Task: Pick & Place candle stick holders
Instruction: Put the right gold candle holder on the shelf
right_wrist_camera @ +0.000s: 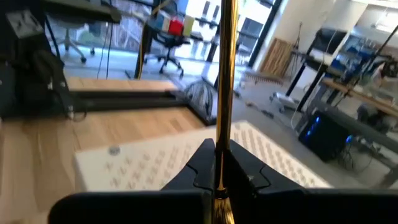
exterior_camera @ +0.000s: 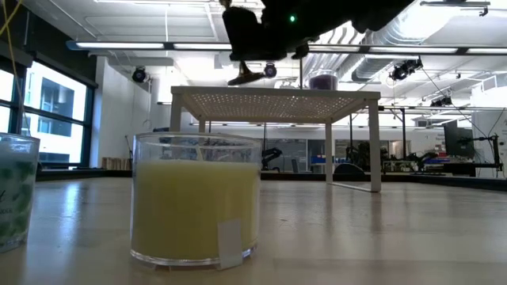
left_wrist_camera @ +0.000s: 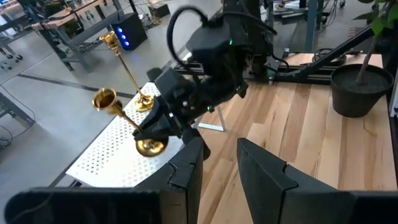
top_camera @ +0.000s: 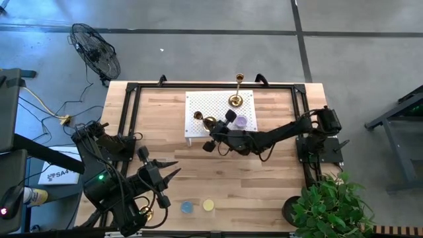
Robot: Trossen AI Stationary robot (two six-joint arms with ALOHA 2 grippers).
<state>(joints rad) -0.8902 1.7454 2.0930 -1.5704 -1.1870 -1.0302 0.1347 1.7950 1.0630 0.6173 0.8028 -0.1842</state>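
A white perforated platform (top_camera: pixel 198 104) stands mid-table. On its far edge a tall slim gold candle stick holder (top_camera: pixel 236 98) stands upright on its round base. My right gripper (top_camera: pixel 213 129) reaches in from the table's right and is shut on a second gold candle stick holder (left_wrist_camera: pixel 118 111), tilted over the platform's near left part. My left gripper (left_wrist_camera: pixel 217 168) hovers open over the table's near left, pointing toward the platform with nothing between its fingers. My right gripper pinches the holder's slim stem (right_wrist_camera: pixel 219 146) between its two fingers, close to the flared base (left_wrist_camera: pixel 151 147). The fingers come about level from the table's right and lie across the stem. The holder sits tilted, cup end (left_wrist_camera: pixel 104 99) up. Whether the base touches the platform, I cannot tell.
A purple candle (top_camera: pixel 241 121) sits on the platform beside my right arm. A blue candle (top_camera: pixel 187 207) and a yellow candle (top_camera: pixel 209 205) stand near the front edge. A potted plant (top_camera: pixel 330 201) fills the near right corner. A black frame (top_camera: pixel 132 99) rims the table.
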